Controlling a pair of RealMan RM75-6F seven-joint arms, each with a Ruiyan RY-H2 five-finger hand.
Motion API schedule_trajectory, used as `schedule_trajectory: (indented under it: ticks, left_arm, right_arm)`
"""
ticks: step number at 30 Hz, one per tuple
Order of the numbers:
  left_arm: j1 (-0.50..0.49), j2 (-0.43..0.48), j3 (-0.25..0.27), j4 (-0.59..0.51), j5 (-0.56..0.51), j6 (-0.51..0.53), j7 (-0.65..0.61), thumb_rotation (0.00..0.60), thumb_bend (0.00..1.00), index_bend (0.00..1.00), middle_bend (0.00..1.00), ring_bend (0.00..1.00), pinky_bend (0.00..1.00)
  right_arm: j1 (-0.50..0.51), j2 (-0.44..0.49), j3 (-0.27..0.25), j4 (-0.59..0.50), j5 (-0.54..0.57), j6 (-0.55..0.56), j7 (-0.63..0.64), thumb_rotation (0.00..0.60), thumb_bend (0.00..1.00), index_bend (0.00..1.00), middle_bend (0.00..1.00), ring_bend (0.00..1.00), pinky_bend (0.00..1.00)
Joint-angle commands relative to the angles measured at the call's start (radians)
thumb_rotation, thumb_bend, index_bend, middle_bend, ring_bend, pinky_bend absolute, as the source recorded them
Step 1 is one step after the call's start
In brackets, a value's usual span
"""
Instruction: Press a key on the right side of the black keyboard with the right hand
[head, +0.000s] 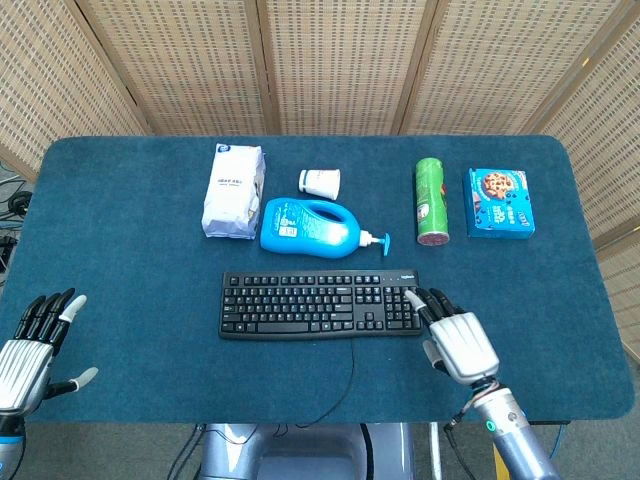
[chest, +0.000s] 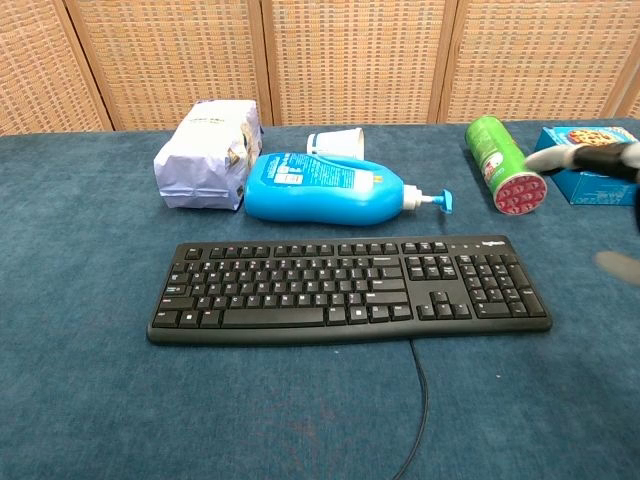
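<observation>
The black keyboard (head: 320, 305) lies across the middle of the blue table, and the chest view shows all of its keys (chest: 345, 290) uncovered. My right hand (head: 455, 338) hovers at the keyboard's right end with its fingers spread and nothing in it. One fingertip (head: 411, 298) overlaps the number pad in the head view. In the chest view only blurred fingertips (chest: 590, 157) show at the right edge, raised well above the keys. My left hand (head: 30, 345) is at the table's front left corner, fingers apart and holding nothing.
Behind the keyboard lie a white bag (head: 233, 190), a blue pump bottle (head: 308, 228), a small white cup (head: 320, 182), a green can (head: 432, 201) and a blue cookie box (head: 499, 201). The keyboard's cable (head: 345, 385) runs off the front edge.
</observation>
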Motion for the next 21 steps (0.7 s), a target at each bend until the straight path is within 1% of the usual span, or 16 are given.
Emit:
schedule_trajectory:
  ticks: [1,3,8,13,21]
  left_arm:
    - [-0.001,-0.003,-0.001,0.003,-0.003,-0.002,0.000,0.600,0.00,0.00,0.00,0.00,0.00]
    - [-0.002,-0.006,-0.002,0.005,-0.005,-0.005,0.003,0.600,0.00,0.00,0.00,0.00,0.00]
    - [-0.001,-0.011,-0.004,0.008,-0.002,0.002,0.008,0.600,0.00,0.00,0.00,0.00,0.00]
    - [0.000,-0.014,-0.008,0.012,-0.005,0.008,0.008,0.600,0.00,0.00,0.00,0.00,0.00]
    - [0.004,-0.018,-0.007,0.015,-0.002,0.016,0.011,0.600,0.00,0.00,0.00,0.00,0.00]
  right_arm:
    - [-0.126,0.041,-0.076,0.154,-0.195,0.141,0.197,0.600,0.38,0.00,0.00,0.00,0.24]
    - [-0.165,0.036,-0.085,0.229,-0.257,0.204,0.254,0.600,0.35,0.00,0.00,0.00,0.15]
    - [-0.234,0.008,-0.077,0.362,-0.319,0.287,0.338,0.600,0.32,0.00,0.00,0.00,0.07]
    - [-0.269,-0.010,-0.057,0.432,-0.339,0.309,0.370,0.600,0.31,0.00,0.00,0.00,0.06]
    - [-0.303,-0.009,-0.024,0.454,-0.362,0.310,0.398,0.600,0.31,0.00,0.00,0.00,0.05]
